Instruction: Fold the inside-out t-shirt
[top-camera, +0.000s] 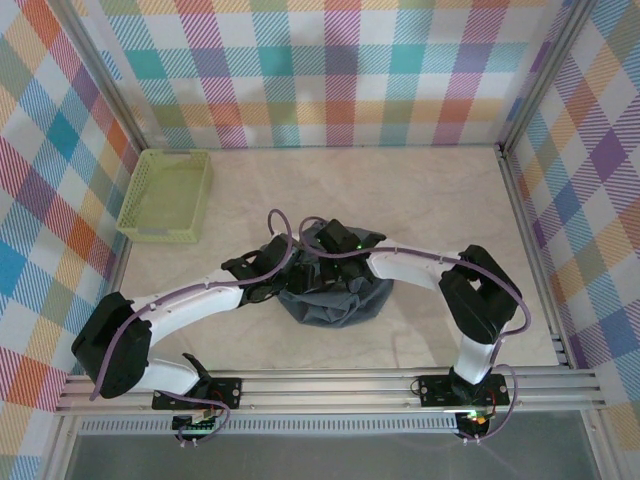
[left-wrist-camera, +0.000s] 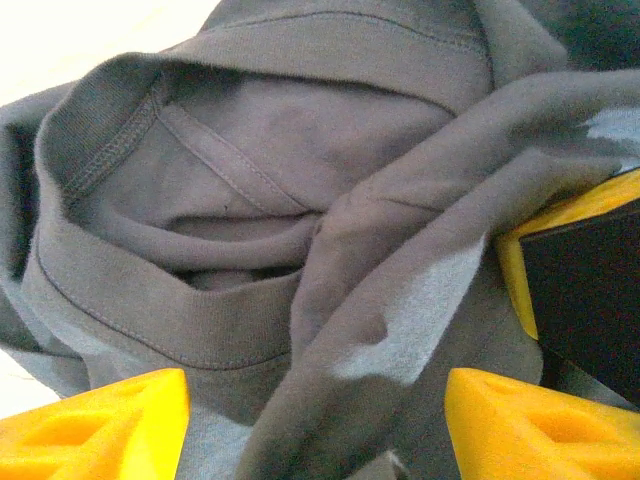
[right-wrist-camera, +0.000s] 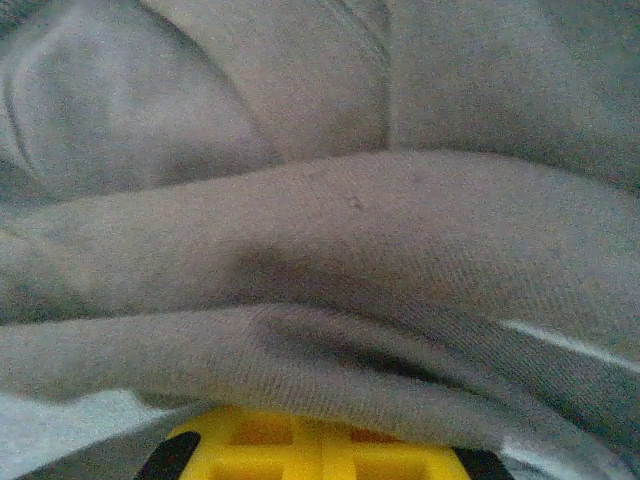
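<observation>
Soft, matt slate-grey knit cloth in the t-shirt (top-camera: 335, 300), ribbed at the collar (left-wrist-camera: 150, 310) and stitched along the seams; hard, smooth yellow plastic on the fingers (left-wrist-camera: 100, 425) of the left gripper (left-wrist-camera: 318, 425); lime-green plastic mesh in the basket (top-camera: 165, 195); pale, smooth, faintly marbled desk (top-camera: 420, 190); brushed metal rails (top-camera: 330, 385).

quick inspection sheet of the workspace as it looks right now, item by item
surface: pale marbled table
job's things: grey t-shirt bunched in a heap mid-table, not folded; collar faces the left wrist camera
clutter: lime-green basket at the far left, apart from the shirt
grippers: left claw open over the cloth; right claw shut, cloth against it, grip unclear
cables: purple cables along both arms, one looping up near the shirt
surroundings: plaid walls; metal rail at near edge
</observation>
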